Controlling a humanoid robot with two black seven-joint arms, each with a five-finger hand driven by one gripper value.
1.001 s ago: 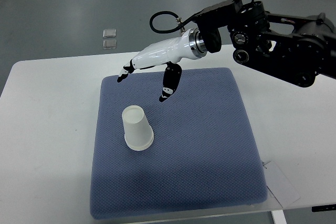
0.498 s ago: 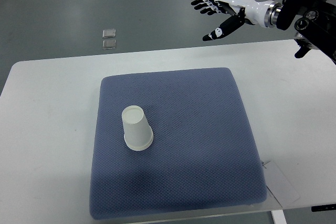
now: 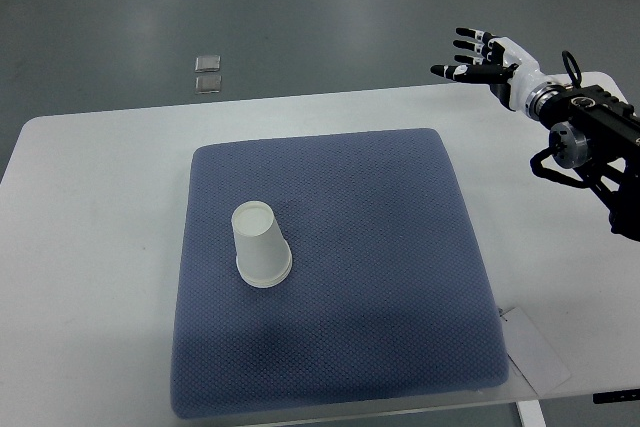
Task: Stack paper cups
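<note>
The paper cup (image 3: 262, 246) is standing upside down, rim down, on the blue pad (image 3: 400, 247), toward the pad's left edge and about midway along it. It looks like one cup, though others may be nested under it; no second cup is showing separately. Inverted, it is holding nothing visible. It is likely very light, thin-walled and easily crushed, so a gentle grip around the tapered sidewall would suit it best. The pad is lying on the white table (image 3: 90, 207). The right hand (image 3: 485, 57) is hovering over the table's far right corner, fingers spread, holding nothing.
</note>
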